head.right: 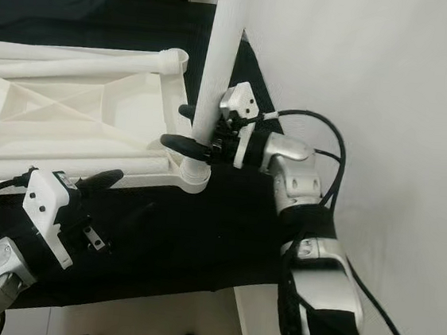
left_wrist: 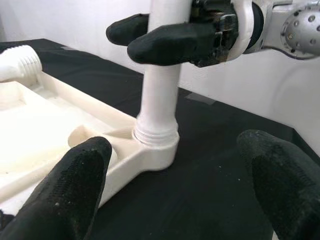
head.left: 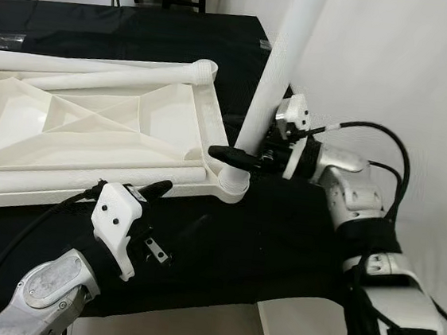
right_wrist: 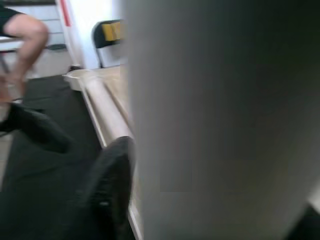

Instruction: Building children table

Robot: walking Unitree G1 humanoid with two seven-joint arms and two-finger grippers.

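- Left gripper (head.left: 178,203): nearest the camera, at the near edge of the black cloth-covered work surface (head.left: 280,237). Its two black fingers (left_wrist: 70,185) are spread wide and hold nothing. The left wrist view looks between them straight at the corner socket, which lies ahead of the fingers and near them, but not touching.
- White plastic children's tabletop (head.left: 92,122): lies upside down on the black surface, its ribbed underside facing up. Its long edges run left to right across the robot's front.
- Round corner socket (head.left: 233,188): at the near right corner of the tabletop, just beyond the left gripper.
- White cylindrical table leg (head.left: 282,62): stands in this socket, long axis near vertical, leaning slightly toward the robot's right at its top. A threaded band shows at the collar, so the leg is judged not fully seated.
- Right gripper (head.left: 241,155): pinches the leg low on its shaft, just above the socket, one finger on either side.
- Governing relation: the right arm is on the leg; the left is near the socket and is judged best placed to steady the tabletop while the leg is turned about its upright axis.
- Second white leg (head.left: 98,66): lies flat along the far edge of the tabletop.
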